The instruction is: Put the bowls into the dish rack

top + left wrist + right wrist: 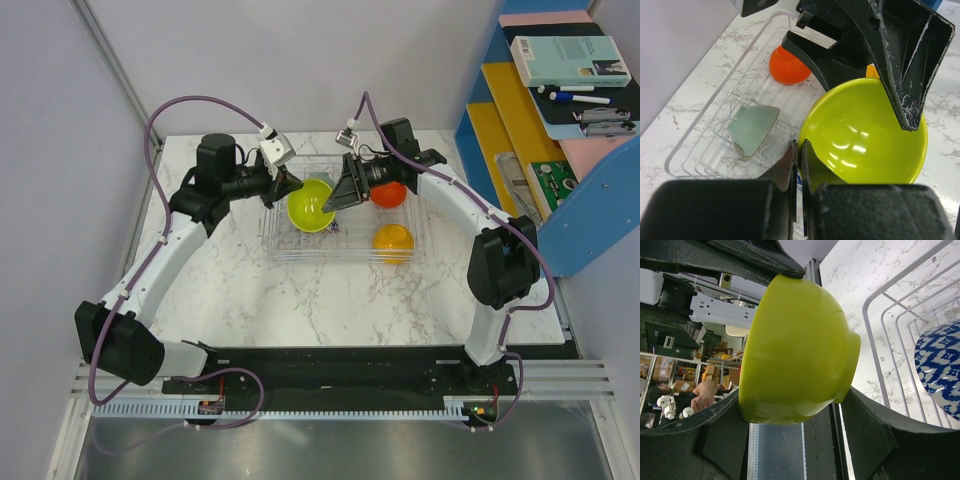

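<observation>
The lime green bowl (311, 204) hangs tilted over the left half of the clear dish rack (420, 238), gripped from both sides. My left gripper (799, 150) is shut on its near rim. My right gripper (795, 397) is shut across its body, one finger at the rim and one at the foot. In the rack lie a red-orange bowl (389, 194), an orange-yellow bowl (392, 240) and a pale grey-green bowl (754, 126) on its side. The blue-white zigzag bowl (940, 370) shows in the right wrist view, inside the rack wires.
A blue shelf unit (590, 200) with books and pens stands at the table's right edge. A grey wall panel (60, 150) runs along the left. The white marble tabletop (300, 300) lies between the rack and the arm bases.
</observation>
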Available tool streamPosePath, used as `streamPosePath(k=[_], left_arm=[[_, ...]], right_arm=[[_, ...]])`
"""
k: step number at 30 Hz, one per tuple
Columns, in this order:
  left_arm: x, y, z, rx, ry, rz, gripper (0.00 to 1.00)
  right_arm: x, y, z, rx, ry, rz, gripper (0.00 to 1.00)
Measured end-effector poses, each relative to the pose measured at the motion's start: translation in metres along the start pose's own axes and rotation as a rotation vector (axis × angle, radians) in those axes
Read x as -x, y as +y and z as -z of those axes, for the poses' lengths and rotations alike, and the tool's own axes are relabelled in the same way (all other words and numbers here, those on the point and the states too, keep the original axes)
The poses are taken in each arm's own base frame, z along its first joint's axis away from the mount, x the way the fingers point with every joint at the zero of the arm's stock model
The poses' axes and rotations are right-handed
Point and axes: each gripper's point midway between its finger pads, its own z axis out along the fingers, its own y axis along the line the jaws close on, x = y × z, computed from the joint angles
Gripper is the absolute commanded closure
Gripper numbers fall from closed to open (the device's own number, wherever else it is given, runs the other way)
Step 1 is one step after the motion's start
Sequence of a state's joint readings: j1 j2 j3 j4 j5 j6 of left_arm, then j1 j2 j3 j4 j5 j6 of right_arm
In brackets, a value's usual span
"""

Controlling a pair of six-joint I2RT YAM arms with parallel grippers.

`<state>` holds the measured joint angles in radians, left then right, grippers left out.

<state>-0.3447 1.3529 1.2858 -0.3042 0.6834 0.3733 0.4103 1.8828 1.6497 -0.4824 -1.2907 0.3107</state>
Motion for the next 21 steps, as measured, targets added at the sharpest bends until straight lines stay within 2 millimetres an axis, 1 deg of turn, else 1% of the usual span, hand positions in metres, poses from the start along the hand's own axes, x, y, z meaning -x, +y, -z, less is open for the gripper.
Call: streamPosePath(k=[1, 3, 4, 6, 7, 9, 11, 13, 15, 17, 18, 20, 21], left_arm=[[0.000, 0.000, 0.000, 0.001, 0.001, 0.000, 0.75], [0.000, 0.001, 0.000, 0.004, 0.001, 0.003, 0.61], [0.000, 0.000, 0.000, 0.002, -0.001, 0.010, 0.43], [0.002, -0.001, -0.001, 0.000, -0.008, 0.013, 0.31], [0.003, -0.001, -0.001, 0.001, -0.010, 0.018, 0.21], [0.004, -0.001, -0.001, 0.003, -0.014, 0.022, 0.14], [0.004, 0.002, 0.000, 0.012, -0.017, 0.027, 0.01], [0.004, 0.008, 0.005, 0.026, -0.019, 0.042, 0.00], [0.000, 0.021, 0.017, 0.053, -0.028, 0.073, 0.00], [-0.006, 0.040, 0.038, 0.101, -0.038, 0.117, 0.00], [-0.011, 0.053, 0.052, 0.137, -0.045, 0.142, 0.00], [-0.027, 0.080, 0.084, 0.232, -0.048, 0.199, 0.00], [-0.037, 0.089, 0.099, 0.273, -0.045, 0.229, 0.00]], right_arm=[[0.000, 0.000, 0.000, -0.001, -0.001, 0.001, 1.00], [0.001, -0.001, 0.000, -0.004, -0.002, 0.003, 1.00], [0.001, -0.002, 0.000, -0.012, -0.005, 0.005, 1.00], [0.002, -0.006, 0.000, -0.031, -0.011, 0.006, 1.00], [0.002, -0.008, -0.001, -0.042, -0.014, 0.006, 1.00], [0.002, -0.012, -0.001, -0.059, -0.019, 0.002, 1.00], [0.002, -0.018, 0.001, -0.085, -0.027, -0.002, 1.00], [0.004, -0.024, 0.004, -0.113, -0.039, -0.002, 1.00], [0.006, -0.033, 0.012, -0.160, -0.057, 0.005, 1.00], [0.008, -0.047, 0.026, -0.251, -0.069, 0.021, 1.00], [0.009, -0.053, 0.034, -0.305, -0.072, 0.033, 1.00], [0.011, -0.067, 0.050, -0.418, -0.071, 0.072, 1.00], [0.011, -0.073, 0.058, -0.483, -0.067, 0.093, 1.00]])
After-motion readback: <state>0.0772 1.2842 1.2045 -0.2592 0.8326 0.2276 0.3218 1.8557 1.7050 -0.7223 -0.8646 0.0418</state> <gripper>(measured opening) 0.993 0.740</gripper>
